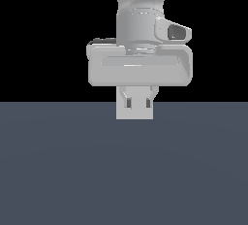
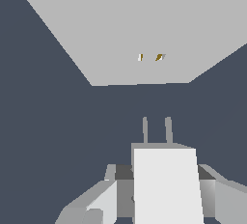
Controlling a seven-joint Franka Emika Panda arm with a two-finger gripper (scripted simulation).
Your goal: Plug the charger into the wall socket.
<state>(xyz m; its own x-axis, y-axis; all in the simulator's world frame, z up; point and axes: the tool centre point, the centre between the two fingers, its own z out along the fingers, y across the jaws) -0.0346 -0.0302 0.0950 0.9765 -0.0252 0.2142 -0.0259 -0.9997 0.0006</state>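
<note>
Tool [image 1: 136, 104] hangs low over the dark table [image 1: 58, 170], narrowed onto the charger [image 1: 135, 111], an off-white block held between the fingers and clear of the surface so far as the exterior view shows. Wrist view: charger [image 2: 166, 184] with two prongs [image 2: 156, 130] pointing ahead at the wall socket [image 2: 144, 30], a light-grey panel with two small slots [image 2: 150, 57] near centre. Prongs and panel are apart; a strip of table shows between them.

Risks, as judged:
- Prongs appear slightly offset from the slots; a straight push could hit the panel face.
- Any tilt or slip of the block in the grip would misalign the prongs and jam insertion.
</note>
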